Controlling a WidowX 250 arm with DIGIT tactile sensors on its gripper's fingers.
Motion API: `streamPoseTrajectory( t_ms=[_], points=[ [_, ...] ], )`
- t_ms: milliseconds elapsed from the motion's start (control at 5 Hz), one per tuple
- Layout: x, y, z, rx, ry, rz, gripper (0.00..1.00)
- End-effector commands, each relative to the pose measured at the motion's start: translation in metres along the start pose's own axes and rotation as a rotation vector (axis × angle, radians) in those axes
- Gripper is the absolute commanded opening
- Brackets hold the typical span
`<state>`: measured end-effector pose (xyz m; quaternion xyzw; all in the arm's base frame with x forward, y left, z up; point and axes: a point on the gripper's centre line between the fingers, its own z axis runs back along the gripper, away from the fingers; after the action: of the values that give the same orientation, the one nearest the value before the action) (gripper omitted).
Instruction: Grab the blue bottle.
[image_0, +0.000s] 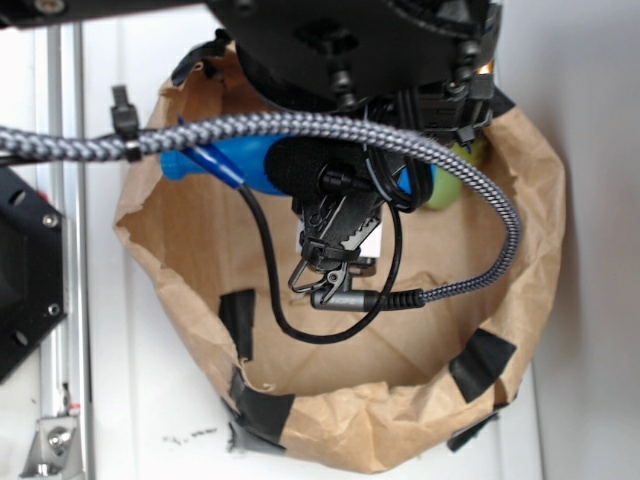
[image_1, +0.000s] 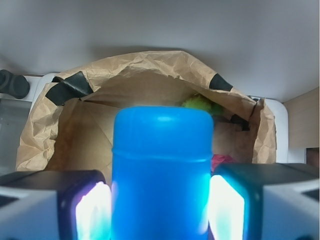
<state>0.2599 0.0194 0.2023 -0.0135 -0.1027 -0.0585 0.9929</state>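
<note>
The blue bottle (image_1: 161, 175) fills the middle of the wrist view, a wide smooth bright blue body standing between my two lit pads. My gripper (image_1: 160, 207) is shut on it, with the left pad (image_1: 92, 210) and the right pad (image_1: 226, 207) pressed against its sides. In the exterior view the blue bottle (image_0: 222, 160) lies crosswise at the upper left inside the paper bag, its right part hidden under my black arm. My fingers are partly hidden there by the arm and cables.
A crumpled brown paper bag (image_0: 350, 420) with black tape patches (image_0: 482, 363) surrounds the bottle. A green plush (image_0: 447, 185) sits at its far right, and something pink (image_1: 222, 161) lies beside it. A braided cable (image_0: 180, 133) crosses the bag. A metal rail (image_0: 62, 250) stands on the left.
</note>
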Motion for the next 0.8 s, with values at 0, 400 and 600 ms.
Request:
streamPoseTrajectory(
  t_ms=[0,400,600],
  points=[
    [-0.0015,-0.0106,0.0093,0.013,-0.048,0.039,0.0],
    [-0.0005,-0.0149,0.0036,-0.014,-0.017,0.138,0.0],
    [-0.0014,-0.0172,0.0027,-0.016,-0.015,0.152,0.0]
  ],
)
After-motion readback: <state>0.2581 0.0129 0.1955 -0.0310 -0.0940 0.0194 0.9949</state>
